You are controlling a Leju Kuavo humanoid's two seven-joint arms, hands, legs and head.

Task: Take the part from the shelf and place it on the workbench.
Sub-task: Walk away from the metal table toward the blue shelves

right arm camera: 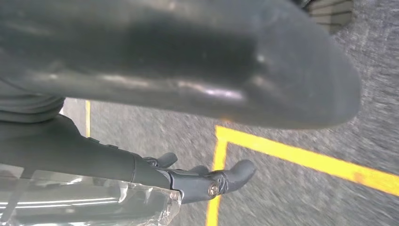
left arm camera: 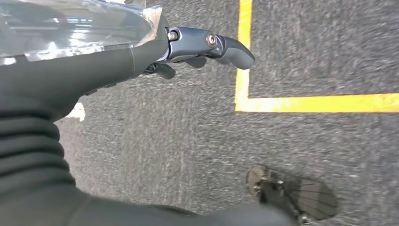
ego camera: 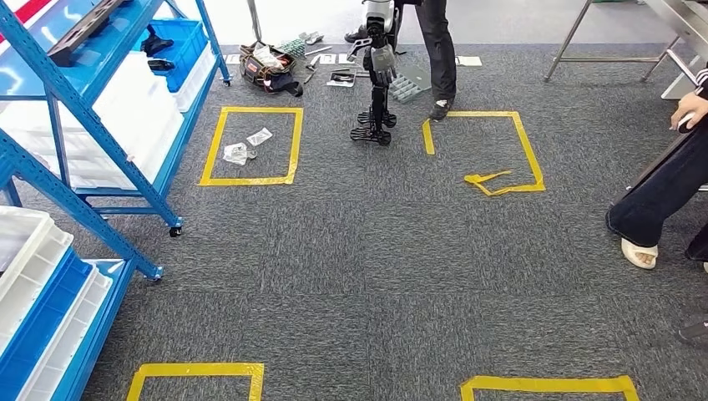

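I see my left hand and my right hand hanging over coarse grey carpet crossed by flat yellow tape lines, and both are empty, with crinkly clear plastic film wrapped over their backs. The fingers stretch out past the glossy film. Four taped yellow squares mark the floor beside two blue steel shelves with white bins.

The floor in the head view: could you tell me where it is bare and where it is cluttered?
Bare: the carpet between the four yellow squares, and inside the right far square. Crowded: the left far square holds plastic bags; tools and a bag lie beyond, beside the blue shelf.
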